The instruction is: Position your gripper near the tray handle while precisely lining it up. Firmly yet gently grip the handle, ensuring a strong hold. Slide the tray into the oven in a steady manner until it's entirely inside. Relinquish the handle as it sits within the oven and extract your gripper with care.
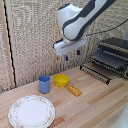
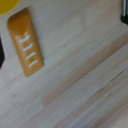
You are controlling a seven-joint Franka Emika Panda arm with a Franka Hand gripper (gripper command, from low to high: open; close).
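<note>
1. The oven (image 1: 114,50) is a black box with shiny trim. It sits on the wooden table (image 1: 95,105) at the exterior view's right.
2. The tray (image 1: 107,61) is a dark rack made of many thin bars. Part of it sticks out of the oven's open front, toward the exterior view's left and a little toward the camera.
3. The tray is long and flat. Its long side runs along the oven's front, slanting from upper left to lower right in the exterior view.
4. The tray handle (image 1: 95,73) is a thin dark rail on the outer long edge. It runs the same slanted way as the tray and hangs low over the table.
5. The gripper (image 1: 71,54) is up in the air, to the exterior view's left of the tray. It does not touch the tray or the handle.
6. Its two blue fingertips (image 1: 66,58) point down with a gap between them. Nothing is held in the gap.
7. Below it on the table are a yellow bowl (image 1: 61,79), a blue cup (image 1: 44,84) and an orange block (image 1: 74,90).
8. A white plate (image 1: 31,112) lies near the front corner.
9. The wrist view shows the orange block (image 2: 26,41) lying flat on the wood.
</note>
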